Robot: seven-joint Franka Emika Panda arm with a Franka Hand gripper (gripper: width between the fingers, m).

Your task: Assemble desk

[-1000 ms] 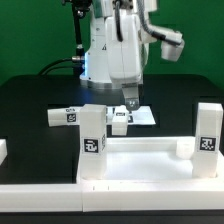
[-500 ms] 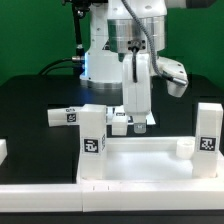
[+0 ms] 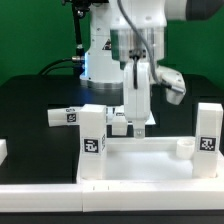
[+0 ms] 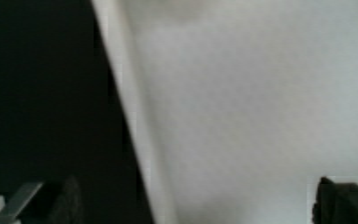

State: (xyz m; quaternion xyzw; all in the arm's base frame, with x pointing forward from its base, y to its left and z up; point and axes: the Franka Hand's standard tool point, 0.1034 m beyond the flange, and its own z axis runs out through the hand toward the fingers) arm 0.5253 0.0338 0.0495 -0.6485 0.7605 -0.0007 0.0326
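Here, over the black surface (image 3: pixel 30 100), the end effector (image 3: pixel 137 121) hangs low, just beside the small leg (image 3: pixel 119 122) that sits behind the desk top (image 3: pixel 140 166). In the wrist view its fingers (image 4: pixel 34 203) stand spread wide, with a blurred white face beyond them. The upright leg (image 3: pixel 93 135) stands at the desk top's corner on the exterior view's left. The far leg (image 3: pixel 208 128) stands at the right corner, and the lying leg (image 3: pixel 67 116) rests further back.

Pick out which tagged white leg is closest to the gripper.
The leg right beside the gripper, on the exterior view's left of it. The leg lying flat and the two upright legs sit farther away.
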